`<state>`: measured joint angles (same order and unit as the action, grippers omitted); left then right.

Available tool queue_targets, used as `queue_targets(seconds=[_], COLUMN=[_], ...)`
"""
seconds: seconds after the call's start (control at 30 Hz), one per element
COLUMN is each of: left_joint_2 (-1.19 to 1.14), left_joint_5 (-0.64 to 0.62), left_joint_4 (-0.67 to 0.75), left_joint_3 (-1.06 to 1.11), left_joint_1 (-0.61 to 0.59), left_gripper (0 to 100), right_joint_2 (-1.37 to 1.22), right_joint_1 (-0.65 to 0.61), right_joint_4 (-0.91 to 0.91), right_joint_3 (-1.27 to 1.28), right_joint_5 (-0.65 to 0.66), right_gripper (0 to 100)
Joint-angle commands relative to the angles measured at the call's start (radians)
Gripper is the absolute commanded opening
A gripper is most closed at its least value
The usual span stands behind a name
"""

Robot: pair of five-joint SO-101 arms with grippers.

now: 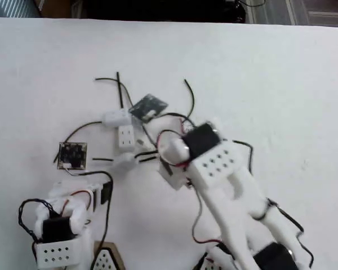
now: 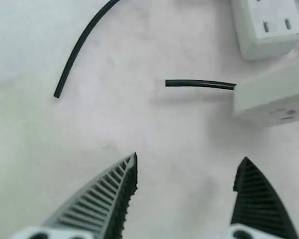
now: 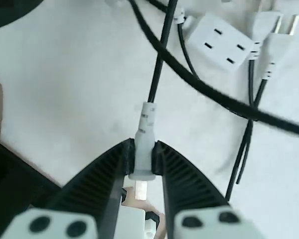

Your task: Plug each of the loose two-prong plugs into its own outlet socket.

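Observation:
My right gripper (image 3: pixel 142 164) is shut on a white two-prong plug (image 3: pixel 142 149), its metal prongs (image 3: pixel 140 189) pointing back toward the wrist. The plug's black cord (image 3: pixel 158 69) runs away across the table. Beyond it lie a white outlet block (image 3: pixel 222 42) and two more white plugs (image 3: pixel 274 30). My left gripper (image 2: pixel 187 174) hangs open over bare table, nothing between its fingers. Ahead of it are a white outlet socket (image 2: pixel 266 25) and a second white block (image 2: pixel 274 94) with a short black cord stub (image 2: pixel 199 83). From above, the outlet blocks (image 1: pixel 125 136) cluster mid-table.
Two small circuit boards (image 1: pixel 72 154) (image 1: pixel 148 107) are the wrist cameras mounted on the arms. The right arm (image 1: pixel 214 163) stretches in from the lower right, the left arm (image 1: pixel 59 222) sits at the lower left. White tabletop (image 1: pixel 270 73) stretches to the far right.

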<state>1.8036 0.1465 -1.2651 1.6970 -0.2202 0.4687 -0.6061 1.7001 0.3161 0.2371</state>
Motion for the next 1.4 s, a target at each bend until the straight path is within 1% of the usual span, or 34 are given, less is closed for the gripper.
queue_targets(seconds=[0.0, 0.1, 0.2, 0.33, 0.43, 0.53, 0.67, 0.73, 0.8, 0.9, 1.07, 1.13, 1.23, 1.37], left_joint_2=[0.007, 0.007, 0.007, 0.007, 0.007, 0.007, 0.007, 0.007, 0.007, 0.007, 0.007, 0.007, 0.007, 0.007], left_joint_5=[-0.002, -0.009, -0.011, -0.012, -0.043, -0.13, -0.242, -0.292, -0.327, -0.342, -0.339, -0.339, -0.338, -0.336], left_joint_4=[0.021, 0.089, 0.189, 0.339, 0.422, 0.454, 0.459, 0.46, 0.46, 0.485, 0.526, 0.539, 0.529, 0.431], left_joint_3=[-0.008, -0.028, -0.051, -0.091, -0.133, -0.186, -0.256, -0.287, -0.311, -0.324, -0.328, -0.342, -0.381, -0.456], left_joint_1=[0.025, 0.019, 0.024, 0.027, 0.027, 0.058, 0.154, 0.2, 0.229, 0.246, 0.248, 0.248, 0.271, 0.378], left_gripper=[32, 31, 31, 31, 31, 31, 31, 31, 31, 31, 31, 31, 31, 31], right_joint_2=[0.168, 0.282, 0.384, 0.496, 0.544, 0.549, 0.542, 0.542, 0.544, 0.579, 0.728, 0.768, 0.799, 0.816], right_joint_1=[0.073, 0.127, 0.165, 0.239, 0.28, 0.268, 0.186, 0.131, 0.07, -0.021, -0.222, -0.275, -0.306, -0.309], right_joint_4=[0.013, 0.012, -0.007, -0.076, -0.13, -0.145, -0.203, -0.24, -0.268, -0.274, -0.277, -0.277, -0.3, -0.366], right_joint_3=[-0.041, -0.041, -0.043, -0.041, -0.035, -0.034, 0.043, 0.101, 0.147, 0.18, 0.201, 0.233, 0.302, 0.381], right_joint_5=[0.029, 0.089, 0.087, 0.077, -0.02, -0.12, -0.264, -0.364, -0.423, -0.422, -0.422, -0.422, -0.422, -0.376], right_gripper=[1.8, 1.8, 1.8, 1.8, 1.8, 1.8, 1.8, 1.8, 1.8, 1.8, 1.8, 1.8, 1.7, 1.7])
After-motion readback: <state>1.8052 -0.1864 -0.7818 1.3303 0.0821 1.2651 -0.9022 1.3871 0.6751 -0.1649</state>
